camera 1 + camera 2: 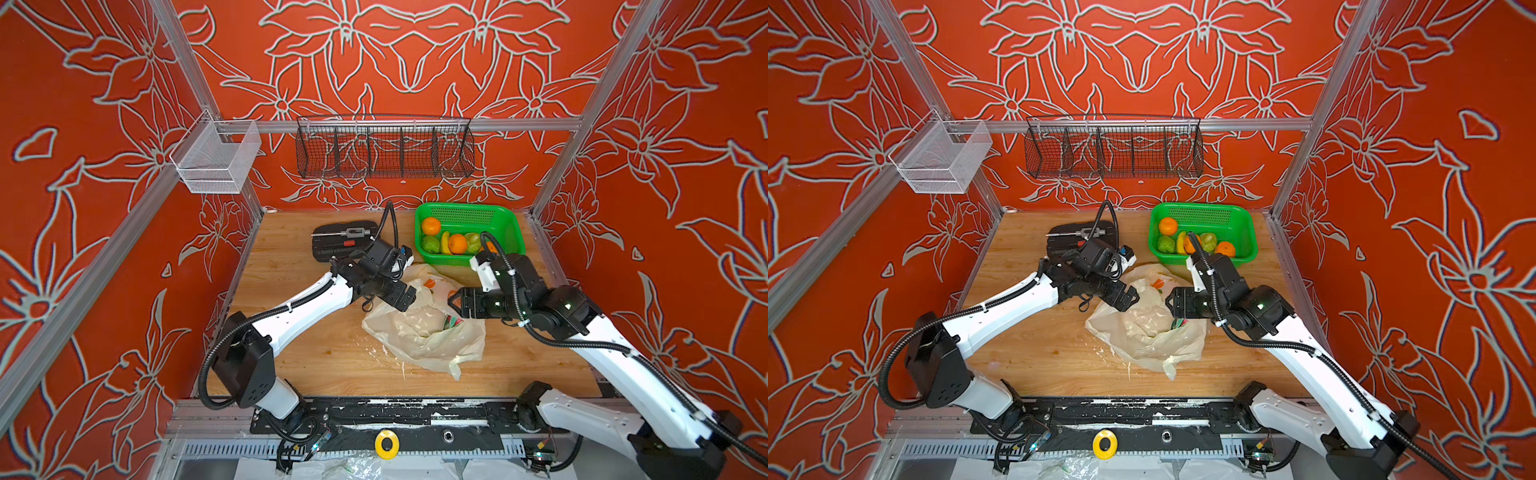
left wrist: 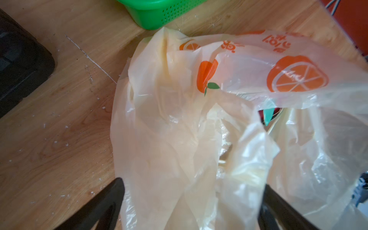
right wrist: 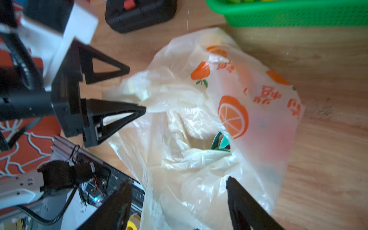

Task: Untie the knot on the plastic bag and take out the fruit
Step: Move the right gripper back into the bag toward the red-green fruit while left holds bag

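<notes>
The plastic bag (image 1: 419, 328) (image 1: 1144, 328) lies crumpled on the wooden table with its mouth gaping; no knot shows. Inside the mouth I see a pink-and-green fruit tip (image 1: 451, 322) (image 3: 220, 142) (image 2: 267, 116). My left gripper (image 1: 409, 297) (image 1: 1129, 299) (image 2: 193, 186) is open at the bag's far left edge, loose film between its fingers. Facing it from the right, my right gripper (image 1: 453, 301) (image 1: 1171, 301) (image 3: 179, 181) is open over the bag's mouth, film lying between its fingers. More fruit sits in the green basket (image 1: 465, 208): oranges, green ones and a banana.
A black tool case (image 1: 343, 241) lies at the back left of the table, behind the left wrist. On the back rail hangs a black wire basket (image 1: 384, 151), and on the left rail a white mesh basket (image 1: 216, 162). Bare wood spreads in front of the bag.
</notes>
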`<action>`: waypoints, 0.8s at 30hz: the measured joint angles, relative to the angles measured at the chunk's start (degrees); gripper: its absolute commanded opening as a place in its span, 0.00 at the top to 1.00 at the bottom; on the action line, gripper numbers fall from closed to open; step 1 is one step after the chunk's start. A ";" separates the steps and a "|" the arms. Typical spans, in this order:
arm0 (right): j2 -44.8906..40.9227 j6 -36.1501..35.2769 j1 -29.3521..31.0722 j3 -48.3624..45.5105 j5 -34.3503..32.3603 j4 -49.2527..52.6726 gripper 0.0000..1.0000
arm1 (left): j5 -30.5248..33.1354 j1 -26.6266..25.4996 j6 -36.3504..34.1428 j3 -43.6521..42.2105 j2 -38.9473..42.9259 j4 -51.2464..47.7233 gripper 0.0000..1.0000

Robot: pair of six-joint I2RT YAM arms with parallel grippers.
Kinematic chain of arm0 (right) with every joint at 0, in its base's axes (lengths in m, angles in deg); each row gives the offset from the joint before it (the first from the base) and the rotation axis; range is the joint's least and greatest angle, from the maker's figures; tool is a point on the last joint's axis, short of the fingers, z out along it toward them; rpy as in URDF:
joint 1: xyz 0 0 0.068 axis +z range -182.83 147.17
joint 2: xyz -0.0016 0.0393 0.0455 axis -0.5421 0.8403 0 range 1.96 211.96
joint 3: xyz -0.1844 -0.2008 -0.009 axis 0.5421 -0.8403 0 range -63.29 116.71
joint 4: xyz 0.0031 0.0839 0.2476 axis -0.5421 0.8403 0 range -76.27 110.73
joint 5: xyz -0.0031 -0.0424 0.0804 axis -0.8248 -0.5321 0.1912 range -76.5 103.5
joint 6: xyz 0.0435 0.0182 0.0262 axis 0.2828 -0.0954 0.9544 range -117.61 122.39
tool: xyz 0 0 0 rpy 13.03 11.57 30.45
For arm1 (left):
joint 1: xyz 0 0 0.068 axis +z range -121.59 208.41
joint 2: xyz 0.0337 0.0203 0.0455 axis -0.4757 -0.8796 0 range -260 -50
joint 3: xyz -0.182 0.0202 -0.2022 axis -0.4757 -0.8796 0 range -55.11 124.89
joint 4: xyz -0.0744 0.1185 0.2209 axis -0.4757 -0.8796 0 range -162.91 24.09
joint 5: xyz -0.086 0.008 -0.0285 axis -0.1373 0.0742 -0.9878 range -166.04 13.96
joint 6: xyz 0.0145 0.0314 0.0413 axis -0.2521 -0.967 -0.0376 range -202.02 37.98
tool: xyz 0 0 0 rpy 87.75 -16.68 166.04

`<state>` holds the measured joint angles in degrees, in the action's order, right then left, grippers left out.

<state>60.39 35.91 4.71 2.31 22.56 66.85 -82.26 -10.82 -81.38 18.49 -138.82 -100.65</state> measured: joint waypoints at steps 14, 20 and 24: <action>3.08 1.44 3.72 -2.80 1.05 -0.57 0.25 | 18.10 -5.46 -4.22 2.14 -9.49 -3.82 0.26; 3.34 1.46 6.58 -2.95 1.62 -1.36 0.27 | 19.69 -5.46 -1.62 2.51 -9.90 -3.54 0.75; 4.24 1.49 9.11 -3.82 2.05 -2.93 0.27 | 18.56 -5.46 0.09 2.54 -9.73 -3.21 1.00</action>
<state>64.63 37.40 13.83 -1.51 24.61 63.92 -63.70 -16.28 -81.29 21.03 -148.55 -103.86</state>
